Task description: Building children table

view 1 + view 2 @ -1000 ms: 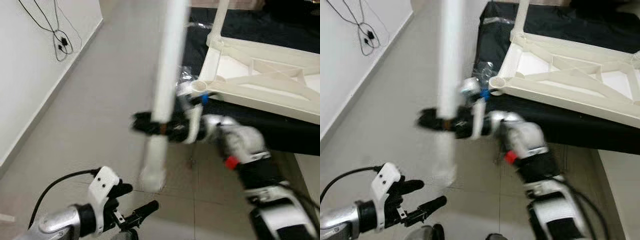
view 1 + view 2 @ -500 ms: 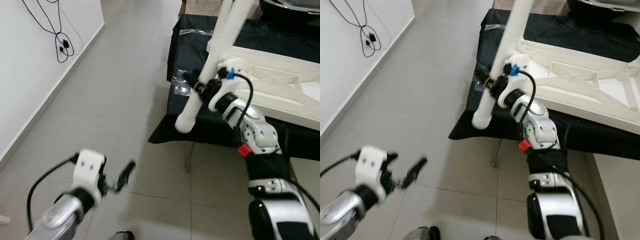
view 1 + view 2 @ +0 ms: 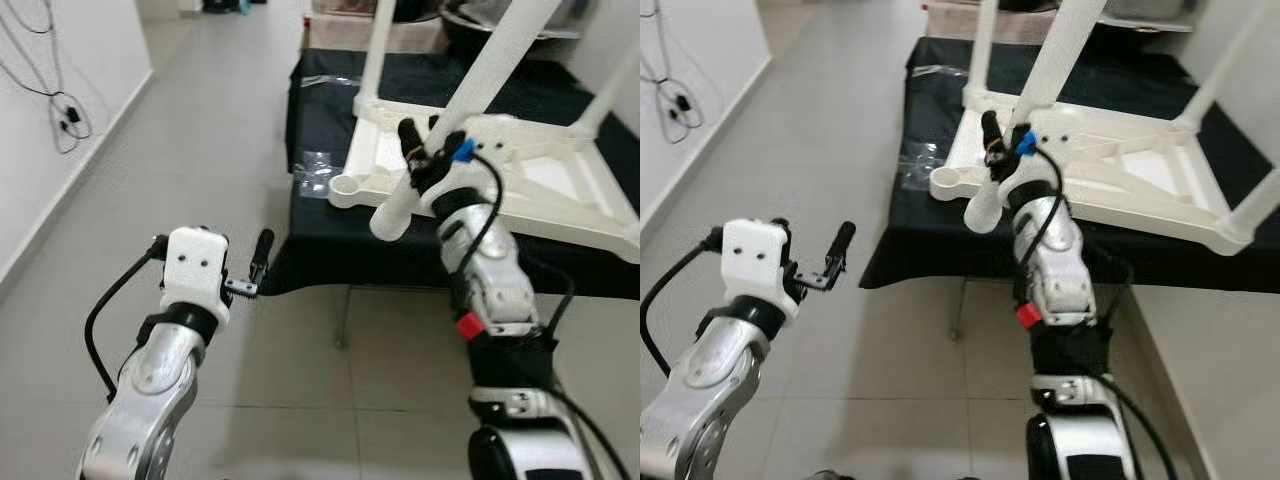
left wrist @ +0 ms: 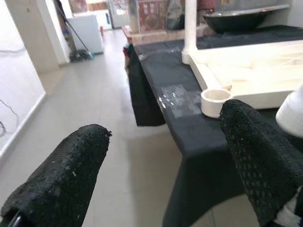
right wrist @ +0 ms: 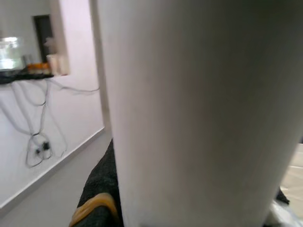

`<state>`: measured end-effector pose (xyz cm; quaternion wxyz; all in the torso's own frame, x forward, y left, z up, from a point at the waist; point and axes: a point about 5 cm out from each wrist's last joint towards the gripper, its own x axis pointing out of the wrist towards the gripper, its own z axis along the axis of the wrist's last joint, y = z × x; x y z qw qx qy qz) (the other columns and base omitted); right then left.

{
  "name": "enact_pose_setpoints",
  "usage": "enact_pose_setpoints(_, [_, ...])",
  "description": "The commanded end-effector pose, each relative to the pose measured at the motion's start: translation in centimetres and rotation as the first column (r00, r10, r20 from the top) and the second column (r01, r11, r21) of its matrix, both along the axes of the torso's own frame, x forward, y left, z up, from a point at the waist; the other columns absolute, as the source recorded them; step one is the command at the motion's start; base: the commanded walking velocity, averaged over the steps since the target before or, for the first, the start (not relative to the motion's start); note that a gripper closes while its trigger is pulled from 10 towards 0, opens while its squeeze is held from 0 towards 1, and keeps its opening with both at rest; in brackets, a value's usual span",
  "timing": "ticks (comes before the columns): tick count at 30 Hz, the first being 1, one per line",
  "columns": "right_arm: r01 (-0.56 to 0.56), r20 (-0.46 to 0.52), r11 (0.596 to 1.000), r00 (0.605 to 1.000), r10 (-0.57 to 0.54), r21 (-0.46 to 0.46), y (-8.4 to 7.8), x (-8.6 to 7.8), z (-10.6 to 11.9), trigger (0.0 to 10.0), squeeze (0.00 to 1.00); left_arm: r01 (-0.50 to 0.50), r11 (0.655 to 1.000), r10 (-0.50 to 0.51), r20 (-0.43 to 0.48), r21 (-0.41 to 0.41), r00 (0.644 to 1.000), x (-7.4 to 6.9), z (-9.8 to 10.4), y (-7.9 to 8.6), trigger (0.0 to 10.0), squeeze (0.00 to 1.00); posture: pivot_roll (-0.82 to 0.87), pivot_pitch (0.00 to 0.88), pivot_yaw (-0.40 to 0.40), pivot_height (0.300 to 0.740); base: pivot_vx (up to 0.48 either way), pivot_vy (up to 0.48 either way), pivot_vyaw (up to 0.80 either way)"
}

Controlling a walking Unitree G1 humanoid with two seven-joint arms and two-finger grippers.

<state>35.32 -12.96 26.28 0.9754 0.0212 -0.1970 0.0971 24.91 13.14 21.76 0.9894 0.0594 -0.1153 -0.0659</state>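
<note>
A white children's table frame [image 3: 560, 190] lies upside down on a black-covered stand. One leg [image 3: 375, 50] stands in its far left corner and another leg [image 3: 615, 95] in a right corner. The near-left socket [image 3: 345, 186] is an empty ring, also visible in the left wrist view as the socket [image 4: 215, 100]. My right gripper [image 3: 425, 160] is shut on a loose white leg [image 3: 490, 75], tilted, its lower end just right of that socket. My left gripper [image 3: 255, 275] hangs open over the floor, left of the cloth's edge, holding nothing.
The black cloth [image 3: 320, 120] drapes down the stand's front, with a thin metal stand leg [image 3: 343, 320] below it. A crumpled clear plastic wrap [image 3: 312, 165] lies by the socket. Cables [image 3: 60, 110] hang on the left wall. Grey tiled floor stretches between the wall and the stand.
The camera has shifted toward the stand. My right gripper carried the leg from over the floor to beside the table's near-left socket. My left arm rose up near the cloth's edge.
</note>
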Motion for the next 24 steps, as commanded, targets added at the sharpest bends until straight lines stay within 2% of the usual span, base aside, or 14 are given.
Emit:
enact_pose_setpoints(1, [0.008,0.051,1.000,0.999,-0.008,-0.011,0.3,-0.4,0.9,10.0,0.00,-0.027,0.999,0.027,-0.010,0.019,1.000,0.1,-0.4,0.2,10.0,0.00,0.11,0.093,-0.052,0.740,0.307,0.000,0.00])
enact_pose_setpoints(6, [0.023,0.042,1.000,0.999,-0.024,0.019,0.4,-0.5,0.7,10.0,0.00,-0.008,0.999,0.008,-0.012,0.031,1.000,0.0,-0.6,-0.2,10.0,0.00,0.11,0.103,-0.056,0.740,0.348,0.000,0.00])
enact_pose_setpoints(12, [0.062,0.074,0.998,0.995,-0.063,0.011,0.3,-0.3,1.4,10.0,0.00,0.007,0.999,-0.006,-0.017,0.045,1.000,-0.1,-0.9,-0.6,10.0,0.00,0.11,0.106,-0.057,0.740,0.368,0.000,-0.46])
enact_pose_setpoints(24, [0.065,0.086,0.998,0.994,-0.066,0.018,0.4,-0.2,1.8,10.0,0.00,0.017,0.999,-0.017,-0.010,0.031,1.000,0.1,-0.7,-1.0,10.0,0.00,0.11,0.117,-0.061,0.740,0.378,0.000,0.00])
